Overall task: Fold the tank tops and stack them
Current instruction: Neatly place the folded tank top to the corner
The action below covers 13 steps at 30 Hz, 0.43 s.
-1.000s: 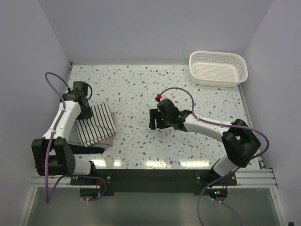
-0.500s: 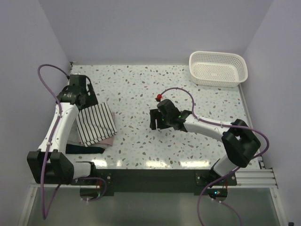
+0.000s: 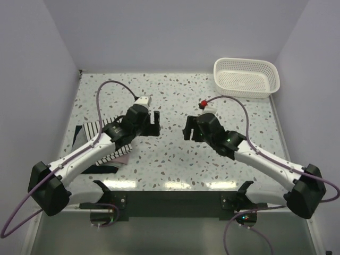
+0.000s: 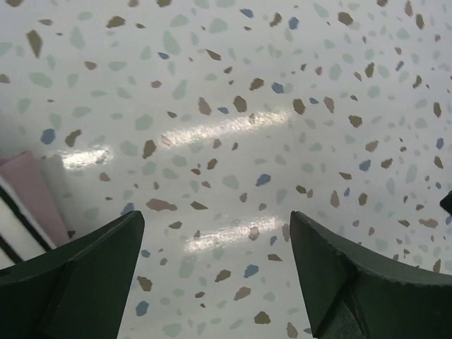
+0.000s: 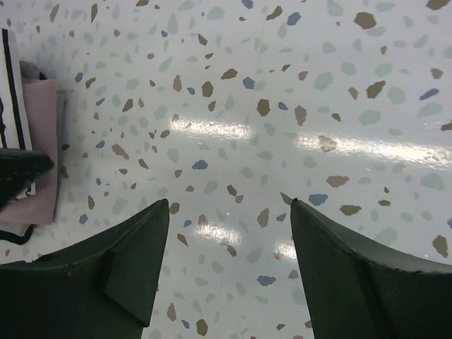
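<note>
The tank tops lie folded in one stack at the table's left. The striped one is on top, the pink one shows under it, and the dark one sticks out at the near edge. My left arm crosses over the stack and hides most of it. My left gripper is open and empty over bare table, right of the stack. My right gripper is open and empty, facing it across a gap. The left wrist view shows the pink top. The right wrist view shows the striped and pink tops.
A white lattice basket stands at the far right corner. The table is speckled terrazzo, walled on the left, the far side and the right. Both arms' cables arch above the table.
My left arm has swung from the far left side of the stack across it to the table's middle. My right gripper has shifted a little right, its arm now raised higher.
</note>
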Motion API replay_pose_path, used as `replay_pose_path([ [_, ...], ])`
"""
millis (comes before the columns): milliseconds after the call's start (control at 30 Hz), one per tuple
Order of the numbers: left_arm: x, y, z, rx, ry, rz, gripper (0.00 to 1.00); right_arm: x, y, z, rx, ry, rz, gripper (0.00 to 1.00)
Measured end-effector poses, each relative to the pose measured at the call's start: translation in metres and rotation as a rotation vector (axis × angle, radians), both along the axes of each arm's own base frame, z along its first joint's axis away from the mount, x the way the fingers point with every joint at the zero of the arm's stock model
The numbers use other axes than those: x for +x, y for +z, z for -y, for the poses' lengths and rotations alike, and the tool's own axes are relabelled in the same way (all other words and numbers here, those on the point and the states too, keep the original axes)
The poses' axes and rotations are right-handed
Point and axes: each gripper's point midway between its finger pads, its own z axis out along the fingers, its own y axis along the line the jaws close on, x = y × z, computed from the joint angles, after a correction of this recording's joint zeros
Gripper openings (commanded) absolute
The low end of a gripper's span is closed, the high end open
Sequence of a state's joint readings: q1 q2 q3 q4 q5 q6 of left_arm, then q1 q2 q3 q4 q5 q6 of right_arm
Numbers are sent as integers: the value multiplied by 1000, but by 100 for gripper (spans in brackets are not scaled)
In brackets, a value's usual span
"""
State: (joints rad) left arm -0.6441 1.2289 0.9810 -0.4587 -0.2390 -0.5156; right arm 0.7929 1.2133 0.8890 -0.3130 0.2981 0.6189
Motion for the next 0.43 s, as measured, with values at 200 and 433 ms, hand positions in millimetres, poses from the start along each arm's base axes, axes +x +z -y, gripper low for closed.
replay_pose_path([
  [200, -27, -16, 47, -53, -137, 16, 89, -16, 20, 48, 11, -141, 75, 75],
  [433, -32, -20, 63, -97, -184, 36, 89, -28, 9, 83, -34, -239, 84, 75],
])
